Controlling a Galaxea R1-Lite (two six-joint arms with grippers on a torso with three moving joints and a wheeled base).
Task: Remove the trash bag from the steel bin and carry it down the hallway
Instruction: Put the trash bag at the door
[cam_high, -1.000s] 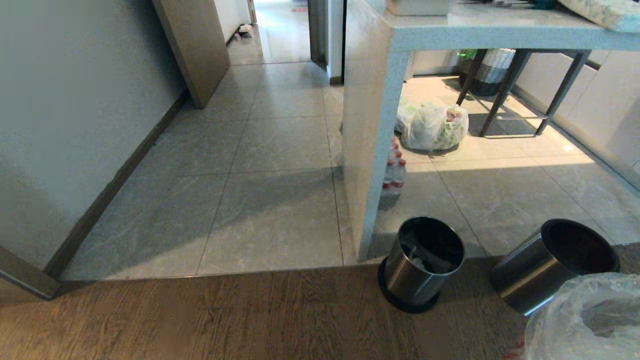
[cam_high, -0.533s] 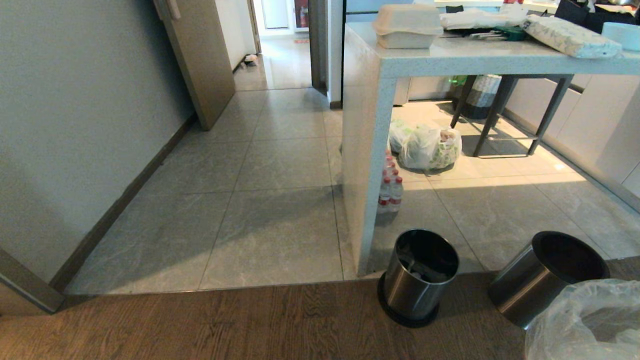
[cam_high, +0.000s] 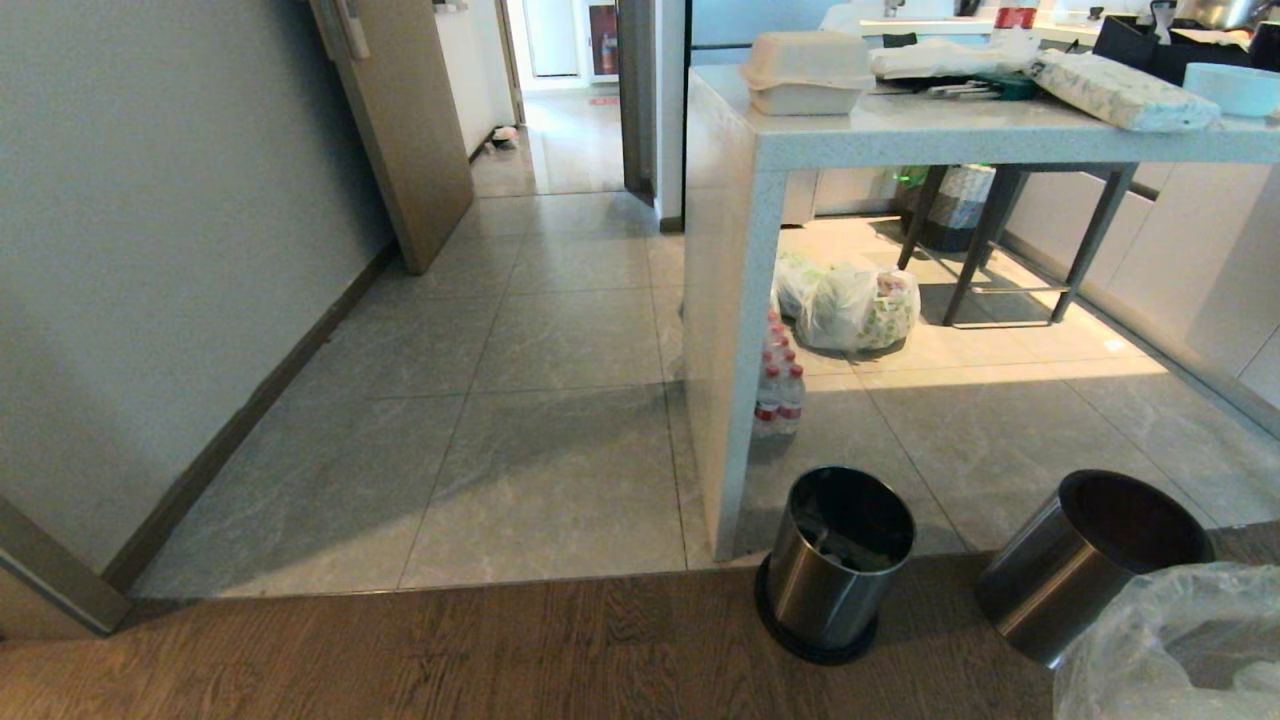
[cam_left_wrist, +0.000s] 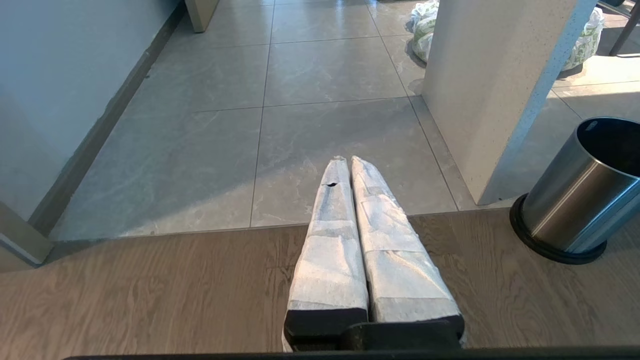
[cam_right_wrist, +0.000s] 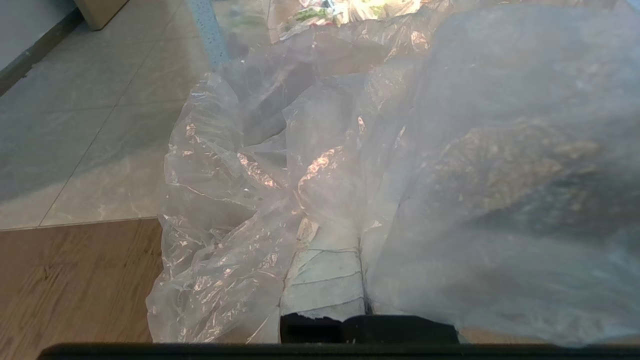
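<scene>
- Already my right end effector (cam_right_wrist: 330, 280) is clenched on the trash bag (cam_right_wrist: 380, 165), which billows in front of it at the lower right of the head view, out of the steel bin (cam_high: 1090, 565).
- Ahead and to my left the hallway (cam_high: 560, 330) runs lengthwise away toward the far doorway.
- My left end effector (cam_left_wrist: 350, 220) is closed on nothing, parked.
- Since the earlier frame the whole view has tipped upward, showing more desk (cam_high: 900, 125) top; the bins themselves have not moved.
</scene>
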